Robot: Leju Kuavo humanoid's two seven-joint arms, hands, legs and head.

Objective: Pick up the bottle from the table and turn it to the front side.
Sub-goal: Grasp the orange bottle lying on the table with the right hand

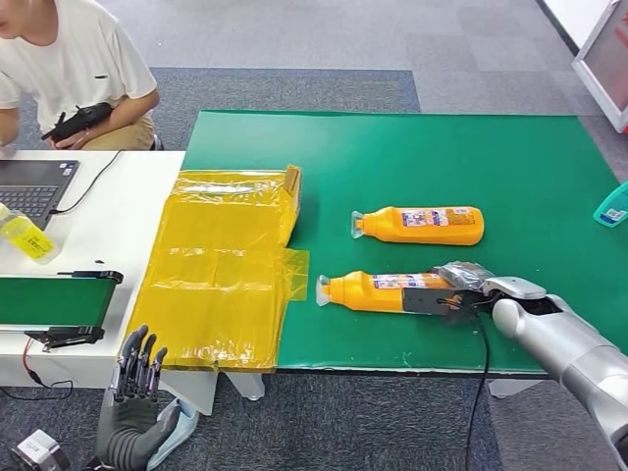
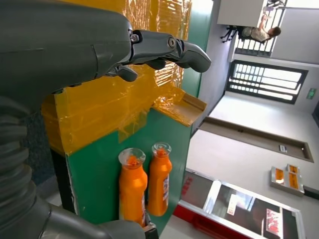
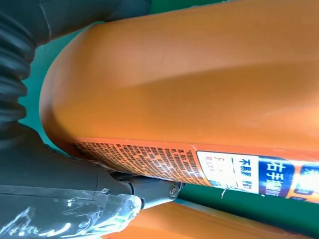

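Two orange bottles lie on their sides on the green table (image 1: 518, 167), caps pointing left. My right hand (image 1: 453, 291) grips the base end of the near bottle (image 1: 370, 291), which rests on the table. In the right wrist view this bottle (image 3: 195, 84) lies against my palm, with a finger (image 3: 150, 191) beside its printed label. The far bottle (image 1: 422, 225) lies parallel behind it, untouched. My left hand (image 1: 135, 397) hangs below the table's front left corner, fingers apart and holding nothing. The left wrist view looks past its fingers (image 2: 169, 50) at both bottles (image 2: 132, 186) cap-on.
A yellow-taped flattened box (image 1: 215, 265) covers the table's left end. To the left is a white table (image 1: 133, 216) with a laptop (image 1: 33, 186); a person (image 1: 74, 69) crouches behind it. A teal object (image 1: 613, 208) sits at the right edge. A black cable (image 1: 474, 392) hangs off the front.
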